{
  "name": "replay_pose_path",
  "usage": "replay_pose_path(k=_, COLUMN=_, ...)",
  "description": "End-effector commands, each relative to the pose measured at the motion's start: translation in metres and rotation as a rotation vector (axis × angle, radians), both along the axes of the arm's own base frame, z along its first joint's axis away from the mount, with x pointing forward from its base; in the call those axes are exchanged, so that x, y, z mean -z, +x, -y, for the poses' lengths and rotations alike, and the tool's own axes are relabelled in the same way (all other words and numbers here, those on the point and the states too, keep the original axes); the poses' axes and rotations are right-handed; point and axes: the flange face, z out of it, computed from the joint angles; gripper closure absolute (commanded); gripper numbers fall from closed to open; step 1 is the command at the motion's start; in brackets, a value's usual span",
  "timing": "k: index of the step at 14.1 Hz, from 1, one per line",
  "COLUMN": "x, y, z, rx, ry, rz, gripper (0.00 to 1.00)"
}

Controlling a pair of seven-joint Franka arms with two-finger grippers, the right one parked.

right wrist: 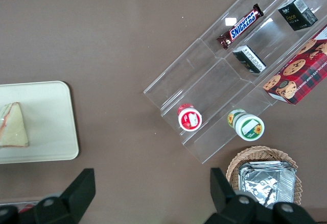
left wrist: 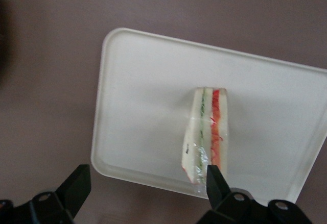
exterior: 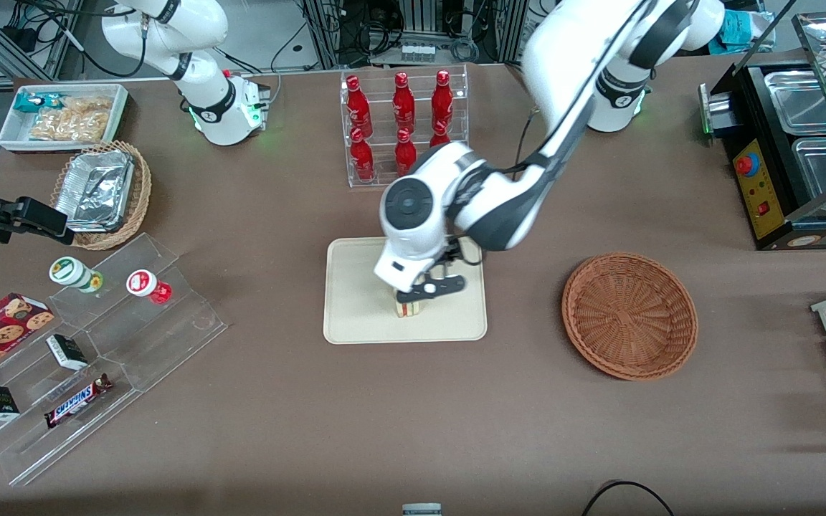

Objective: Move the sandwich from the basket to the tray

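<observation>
- Sandwich (left wrist: 208, 134) lies on the tray (exterior: 355, 315), wrapped, red + green filling stripes showing — sits w/in the rim, near the middle of the tray.
- Hand (exterior: 424, 292) hovers well above the sandwich, over the tray; fingers (left wrist: 75, 185) spread wide, released, nothing between them — one fingertip overlaps the sandwich's end in the wrist view.
- Basket (exterior: 629, 315) sits on the table (exterior: 413, 416) beside the tray, toward the working arm's end, well apart from the sandwich; nothing in it.
- Rack of red bottles (exterior: 404, 115) stands farther from the front camera than the tray.
</observation>
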Motion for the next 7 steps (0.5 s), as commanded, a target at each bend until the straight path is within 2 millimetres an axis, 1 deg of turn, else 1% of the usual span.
replay_pose_path(k=1, x=-0.025, y=0.01, z=-0.073, rx=0.019, ry=0.021, rz=-0.025, gripper=0.0)
replay_pose_path(k=2, x=-0.031, y=0.012, z=-0.102, rx=0.053, ry=0.022, rz=-0.038, gripper=0.0)
replay_pose_path(k=3, x=-0.041, y=0.018, z=-0.138, rx=0.065, ry=0.02, rz=-0.046, gripper=0.0)
replay_pose_path(k=4, x=-0.052, y=0.021, z=-0.167, rx=0.083, ry=0.015, rz=-0.05, gripper=0.0)
replay_pose_path(k=5, x=-0.067, y=0.019, z=-0.194, rx=0.103, ry=0.018, rz=-0.066, gripper=0.0)
replay_pose_path(k=7, x=-0.107, y=0.016, z=-0.253, rx=0.133, ry=0.014, rz=-0.097, gripper=0.0)
